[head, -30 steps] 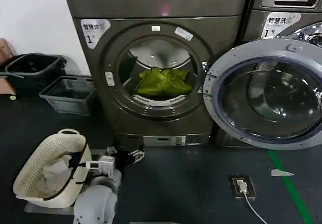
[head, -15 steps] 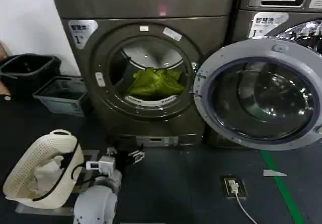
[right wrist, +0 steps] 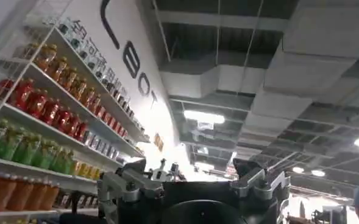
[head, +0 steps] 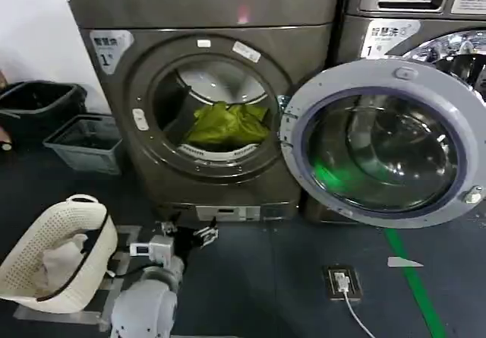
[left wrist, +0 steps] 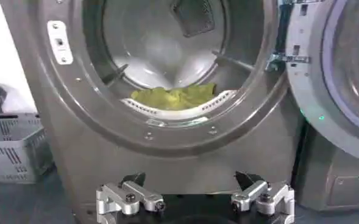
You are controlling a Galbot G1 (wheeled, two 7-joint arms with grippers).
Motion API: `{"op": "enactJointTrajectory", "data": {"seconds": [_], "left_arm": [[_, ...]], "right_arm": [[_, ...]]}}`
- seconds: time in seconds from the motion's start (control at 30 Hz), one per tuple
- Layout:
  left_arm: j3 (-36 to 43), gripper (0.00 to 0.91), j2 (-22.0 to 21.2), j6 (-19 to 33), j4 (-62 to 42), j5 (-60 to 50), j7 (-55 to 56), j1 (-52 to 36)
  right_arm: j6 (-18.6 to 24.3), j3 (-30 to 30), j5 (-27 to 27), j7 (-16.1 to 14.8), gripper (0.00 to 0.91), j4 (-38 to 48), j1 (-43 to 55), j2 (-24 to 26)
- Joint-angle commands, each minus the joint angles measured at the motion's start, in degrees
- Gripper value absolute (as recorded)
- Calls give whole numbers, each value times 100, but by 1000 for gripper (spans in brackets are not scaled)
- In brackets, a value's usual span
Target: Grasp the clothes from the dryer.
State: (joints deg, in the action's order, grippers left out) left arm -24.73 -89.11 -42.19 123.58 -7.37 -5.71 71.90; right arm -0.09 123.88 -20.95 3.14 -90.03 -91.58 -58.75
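The dryer (head: 209, 102) stood with its round door (head: 383, 140) swung wide to the right. The clothes (head: 226, 123) lay bunched at the bottom of the drum, just behind the front lip. A cream basket (head: 53, 251) sat on the floor at the left. The left gripper (head: 184, 234) hovered low before the dryer's base, jaws spread and holding nothing. The right gripper (right wrist: 194, 182) pointed up toward a ceiling and stocked shelves (right wrist: 39, 122), jaws spread.

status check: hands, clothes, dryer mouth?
Left hand open, low, facing the dryer. Right hand open, aimed at the ceiling. Clothes in the drum. Door open, mouth unblocked.
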Motion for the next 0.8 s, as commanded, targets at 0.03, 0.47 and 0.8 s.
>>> {"op": "enactJointTrajectory", "data": {"seconds": [0.03,0.47,0.8], "left_arm": [[4,907,-13,-281,-6,-12,0,18],[8,907,-14,-281,-15,-32,-20,42],[4,907,-5,-281,-29,-54,-48,84]], "right_arm": [[6,3,-55,29,907,-10,8,-1],[7,56,-61,29,907,14,-9,-14],[-2,80,-59,27,907,18,-32,-21]]}}
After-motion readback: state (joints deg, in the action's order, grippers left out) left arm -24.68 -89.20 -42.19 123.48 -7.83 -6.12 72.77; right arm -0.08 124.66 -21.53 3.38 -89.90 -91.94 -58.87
